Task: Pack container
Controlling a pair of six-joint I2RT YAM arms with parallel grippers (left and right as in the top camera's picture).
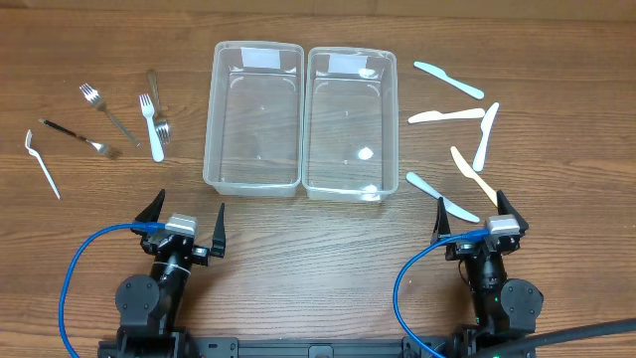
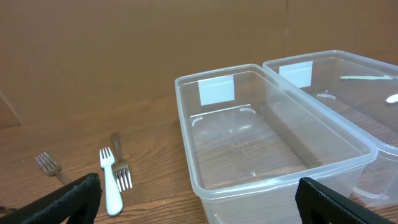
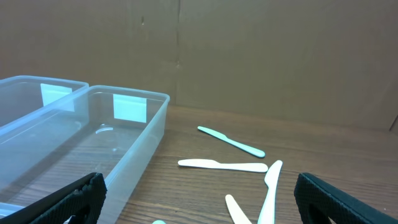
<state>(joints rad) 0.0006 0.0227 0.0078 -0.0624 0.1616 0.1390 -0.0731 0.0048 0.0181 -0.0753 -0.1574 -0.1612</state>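
Sitting low at the near table edge, the left gripper (image 1: 189,211) has its jaws spread wide with nothing between them; the right gripper (image 1: 470,207) is spread just as wide and also bare. Straight ahead of the left gripper, slightly to its right, stands a clear container (image 1: 251,185). A second clear container (image 1: 343,191) sits side by side with it, ahead and to the left of the right gripper. Ahead and to the left of the left gripper lie scattered forks (image 1: 151,124), some metal, some white plastic. White plastic knives (image 1: 444,116) are spread ahead of the right gripper, and the nearest knife (image 1: 442,197) lies just beside its left fingertip
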